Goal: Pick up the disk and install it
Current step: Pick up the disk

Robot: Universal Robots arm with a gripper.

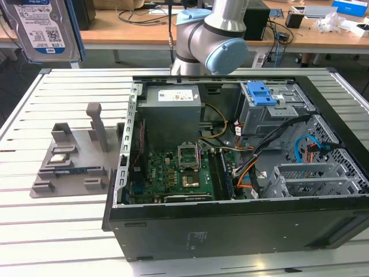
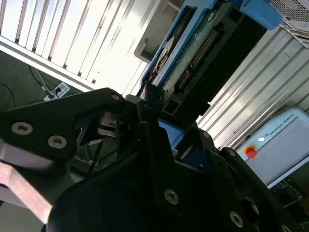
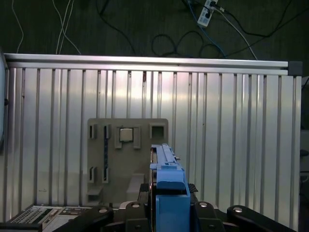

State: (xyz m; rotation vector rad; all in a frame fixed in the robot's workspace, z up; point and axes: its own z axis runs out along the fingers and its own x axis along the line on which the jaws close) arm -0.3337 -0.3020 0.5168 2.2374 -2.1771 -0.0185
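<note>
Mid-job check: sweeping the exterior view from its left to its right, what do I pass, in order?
disk → grey fixture tray → grey power-supply box → blue latch piece → blue cables

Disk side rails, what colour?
Blue. They frame the disk and show best in the first wrist view.

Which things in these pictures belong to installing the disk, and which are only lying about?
For the job: the disk, gripped in the hand; the open computer case; its metal drive cage, probably.
Lying about: the grey fixture plate beside the case; the power strip; loose cables; the blue box.
</note>
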